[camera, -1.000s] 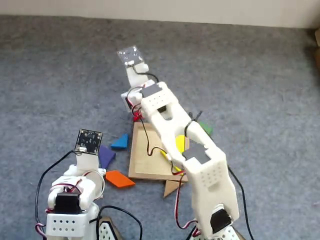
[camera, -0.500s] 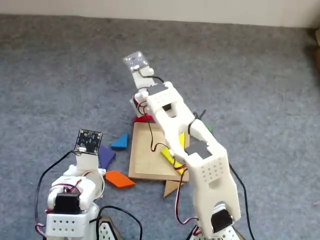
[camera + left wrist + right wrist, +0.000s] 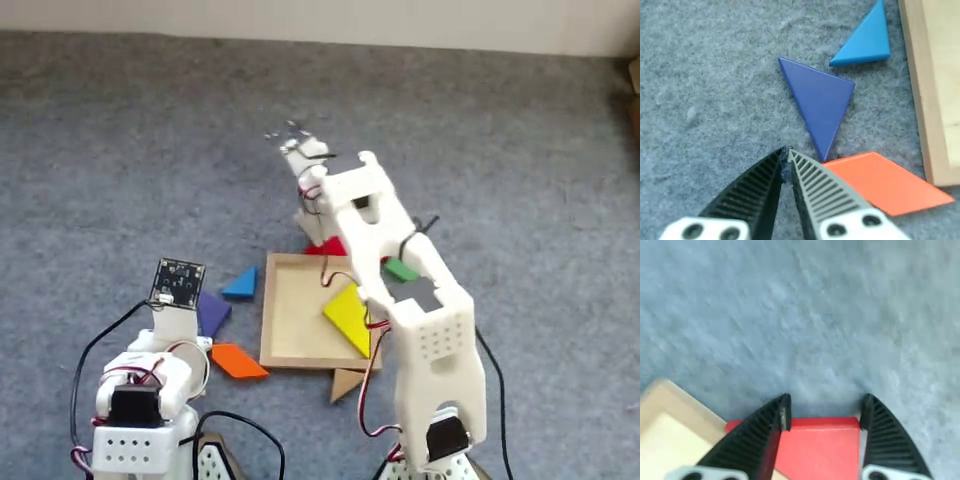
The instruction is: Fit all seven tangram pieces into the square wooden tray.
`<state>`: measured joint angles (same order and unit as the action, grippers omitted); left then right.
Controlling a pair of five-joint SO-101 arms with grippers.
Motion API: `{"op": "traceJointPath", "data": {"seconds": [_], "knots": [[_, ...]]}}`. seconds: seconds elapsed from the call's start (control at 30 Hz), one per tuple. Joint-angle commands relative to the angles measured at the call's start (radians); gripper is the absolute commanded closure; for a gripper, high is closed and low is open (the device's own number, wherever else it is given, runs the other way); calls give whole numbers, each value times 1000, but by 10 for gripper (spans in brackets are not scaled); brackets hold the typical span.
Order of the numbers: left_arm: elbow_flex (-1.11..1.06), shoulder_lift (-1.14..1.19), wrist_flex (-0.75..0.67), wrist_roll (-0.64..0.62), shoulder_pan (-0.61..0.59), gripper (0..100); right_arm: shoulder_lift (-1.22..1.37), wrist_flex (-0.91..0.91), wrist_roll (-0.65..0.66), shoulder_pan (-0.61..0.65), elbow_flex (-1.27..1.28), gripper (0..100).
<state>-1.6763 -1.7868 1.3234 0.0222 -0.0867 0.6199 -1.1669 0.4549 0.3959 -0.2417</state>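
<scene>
- Right gripper (image 3: pixel 824 407), status?
- Fingers spread, tips down at the red piece (image 3: pixel 815 445), one on either side of its far edge. Clamped, as far as I can tell. Left gripper (image 3: pixel 788 152) is pinched closed on nothing, over carpet just beside the dark blue triangle (image 3: pixel 820 102).
- Layout, big to small?
- Square wooden tray (image 3: pixel 272 345) sits mid-carpet. Large yellow triangle (image 3: pixel 350 318) lies flat inside, the one piece I see in it. Red piece is at the tray's far rim, outside. Orange parallelogram (image 3: pixel 885 182) and light blue triangle (image 3: pixel 865 42) lie on the left arm's side of the tray. Tan triangle (image 3: pixel 345 380) is at the near edge. Green piece (image 3: pixel 401 270) is partly hidden under the right arm.
- Handling?
- Probably thin, rigid, light, smooth painted wood. Lies flush, so it likely slides. Pinch low across opposite edges.
</scene>
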Motion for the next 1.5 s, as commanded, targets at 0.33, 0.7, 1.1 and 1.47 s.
{"op": "traceJointPath", "data": {"seconds": [0.33, 0.7, 1.1, 1.47], "knots": [[-21, -24, 3, -5, 16, 995, -147, -82, 173, -305, 101, 778], [-21, -24, 3, -5, 16, 995, -173, -197, 193, -432, 48, 778], [-21, -24, 3, -5, 16, 995, -272, -481, 370, -375, -53, 582], [-21, -24, 3, -5, 16, 995, -70, -498, 522, -372, -27, 557]]}}
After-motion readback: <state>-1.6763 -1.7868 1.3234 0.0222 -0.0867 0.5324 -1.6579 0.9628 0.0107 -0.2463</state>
